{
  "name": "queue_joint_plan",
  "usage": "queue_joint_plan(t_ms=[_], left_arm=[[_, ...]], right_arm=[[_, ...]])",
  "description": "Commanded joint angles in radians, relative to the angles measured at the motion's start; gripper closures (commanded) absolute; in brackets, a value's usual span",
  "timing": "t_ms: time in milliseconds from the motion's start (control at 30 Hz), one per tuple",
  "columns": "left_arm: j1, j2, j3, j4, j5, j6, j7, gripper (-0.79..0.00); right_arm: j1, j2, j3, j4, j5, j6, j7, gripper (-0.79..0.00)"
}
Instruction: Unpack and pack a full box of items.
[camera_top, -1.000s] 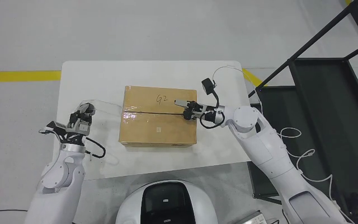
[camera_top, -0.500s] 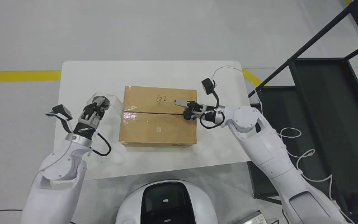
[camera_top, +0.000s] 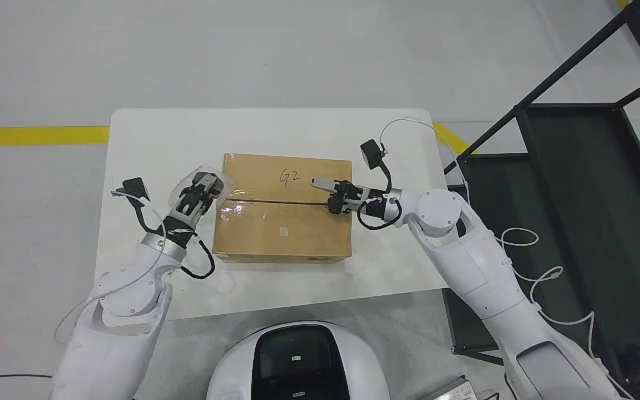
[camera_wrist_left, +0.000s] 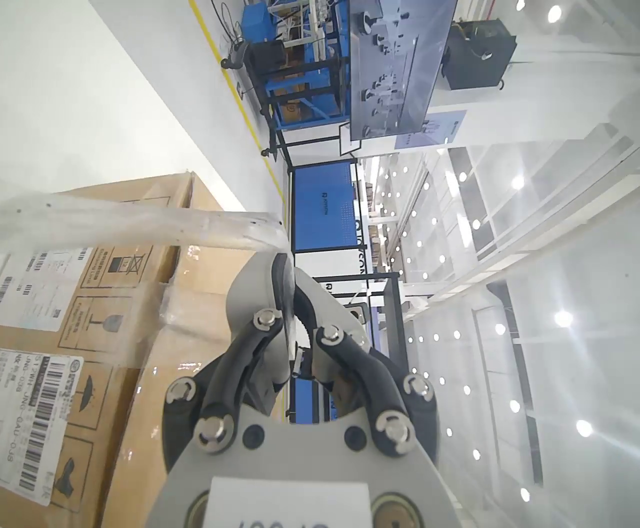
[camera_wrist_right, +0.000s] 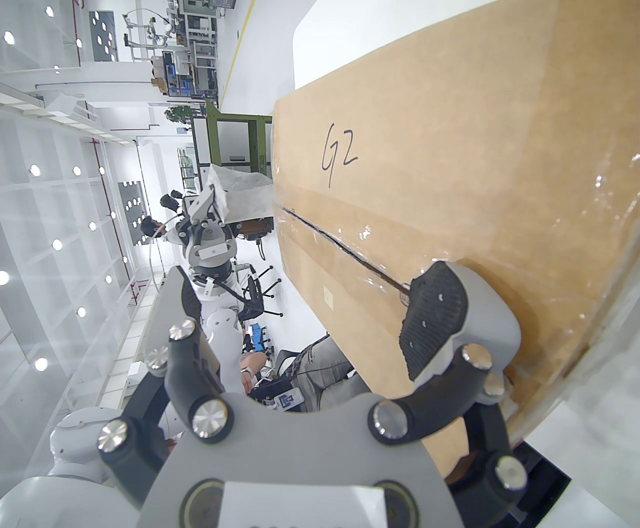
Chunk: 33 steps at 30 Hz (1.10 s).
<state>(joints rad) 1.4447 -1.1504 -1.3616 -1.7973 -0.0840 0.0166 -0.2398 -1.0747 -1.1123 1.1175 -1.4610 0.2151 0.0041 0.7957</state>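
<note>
One white table (camera_top: 400, 140) carries a closed cardboard box (camera_top: 283, 235), which lies between the two grippers. The right gripper (camera_top: 327, 194), jaws spread, rests one pad (camera_wrist_right: 435, 320) on the box top at the right end of the seam (camera_top: 285, 201). The left gripper (camera_top: 205, 187), at the left end, is pinched onto a clear tape strip (camera_wrist_left: 150, 227). Unpacking looks barely begun: the box is unopened, nothing is out, and all the repacking lies ahead.

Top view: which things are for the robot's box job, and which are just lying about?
For the job: cardboard box, clear tape strip pinched in the left hand, right hand open at the box's seam.
Just there: white table, black rack, yellow floor line.
</note>
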Motion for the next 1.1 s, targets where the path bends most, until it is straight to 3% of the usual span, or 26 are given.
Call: queue_joint_plan(t_ms=[0,400,1067], left_arm=[[-0.015,-0.002,0.017,0.015,0.021,0.010,0.000,0.000],[-0.099,-0.013,0.102,0.068,0.141,0.059,-0.040,0.000],[-0.097,-0.022,0.174,0.096,0.310,0.048,-0.058,0.000]], right_arm=[[0.000,0.000,0.000,0.000,0.000,0.000,0.000,-0.785],[-0.020,-0.001,0.003,-0.009,0.003,0.006,-0.015,-0.785],[-0.025,-0.004,0.007,0.004,0.019,0.016,-0.006,-0.785]])
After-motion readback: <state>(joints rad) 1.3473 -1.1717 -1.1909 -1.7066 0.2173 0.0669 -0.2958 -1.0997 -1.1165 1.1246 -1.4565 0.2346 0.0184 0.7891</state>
